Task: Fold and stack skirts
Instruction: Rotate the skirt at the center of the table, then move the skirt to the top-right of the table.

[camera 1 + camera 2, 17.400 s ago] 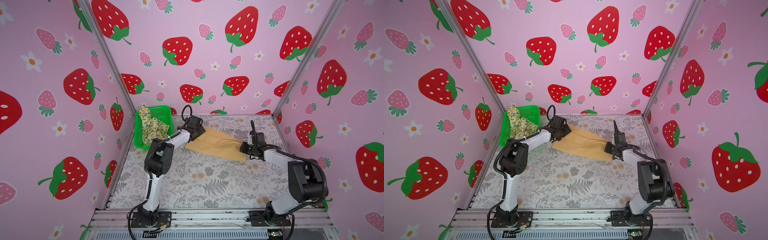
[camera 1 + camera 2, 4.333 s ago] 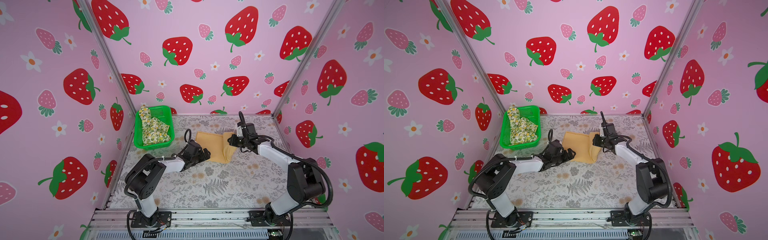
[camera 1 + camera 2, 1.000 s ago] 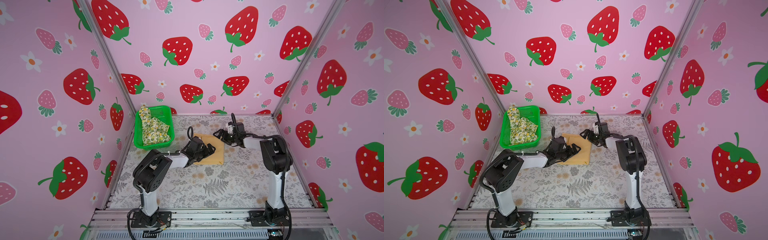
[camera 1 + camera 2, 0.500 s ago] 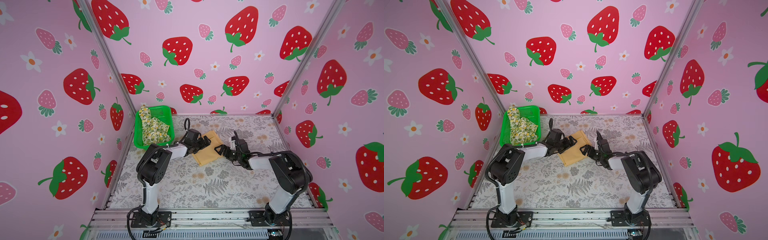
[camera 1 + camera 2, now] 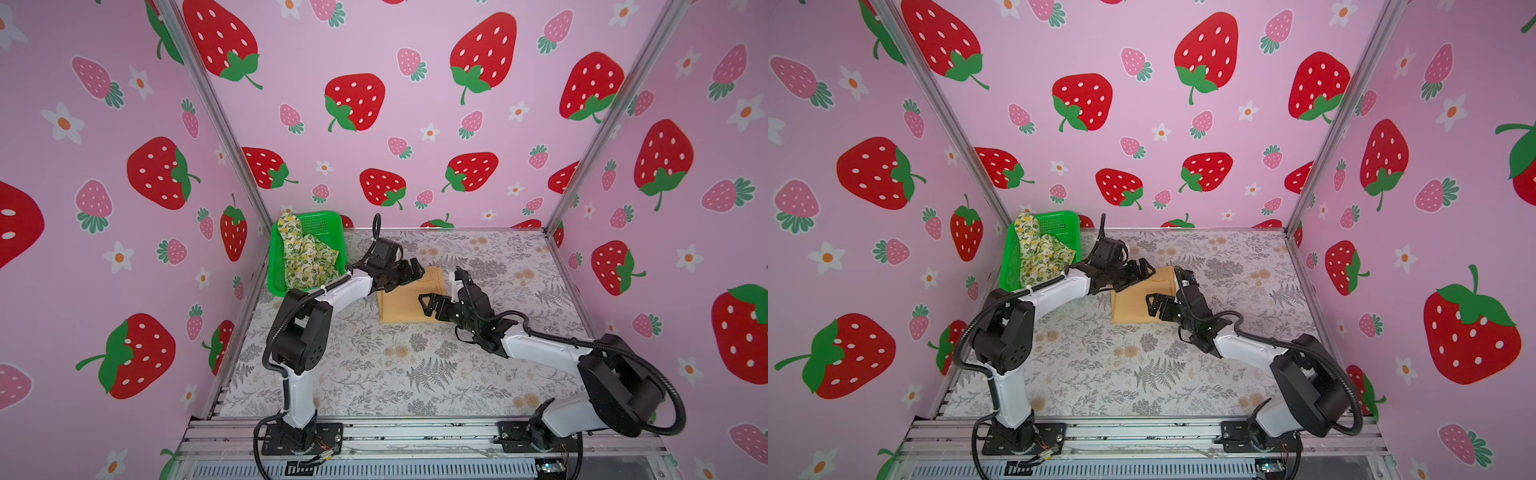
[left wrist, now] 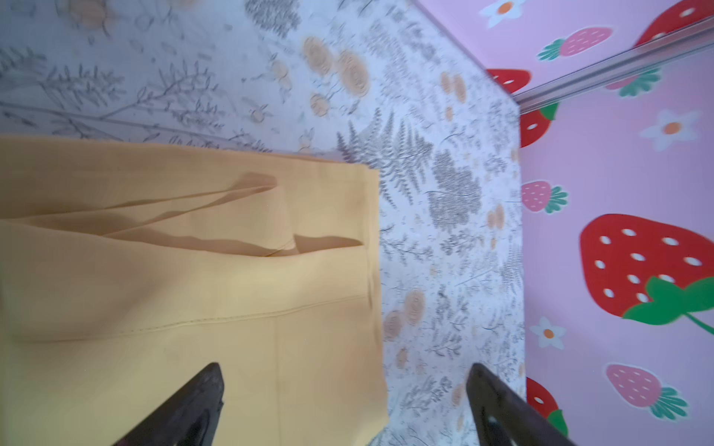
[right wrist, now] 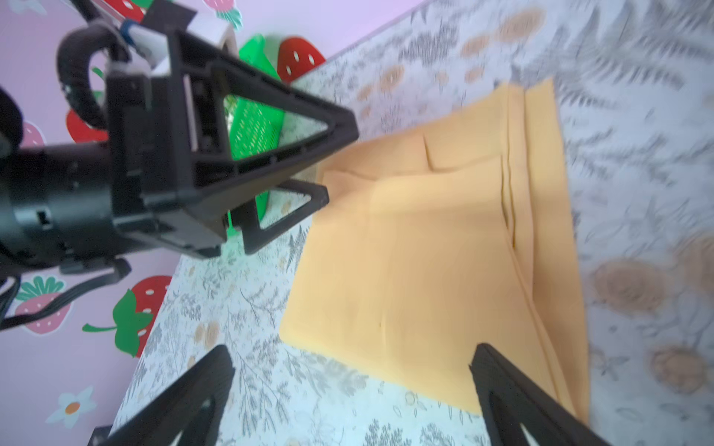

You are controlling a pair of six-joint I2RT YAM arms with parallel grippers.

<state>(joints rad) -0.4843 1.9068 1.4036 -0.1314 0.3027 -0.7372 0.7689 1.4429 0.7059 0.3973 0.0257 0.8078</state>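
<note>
Left hand (image 5: 415, 270), right hand (image 5: 428, 305) wide, empty. Yellow skirt (image 5: 401, 303) flat on counter (image 5: 415, 374) between them, folded smaller than a few seconds ago; fold likely done. Lemon skirt (image 5: 307, 262) behind left hand, bunched in basket (image 5: 320, 218): next up.

A lab test booth: strawberry-print walls (image 5: 415, 54), aluminium frame posts (image 5: 232, 149), floral-covered table (image 5: 415, 374).

We see a plain mustard-yellow skirt (image 5: 402, 305), a cream skirt (image 5: 309, 262) with yellow lemons and green leaves, a bright green basket (image 5: 322, 219), and pink strawberry-printed walls (image 5: 291, 54).
</note>
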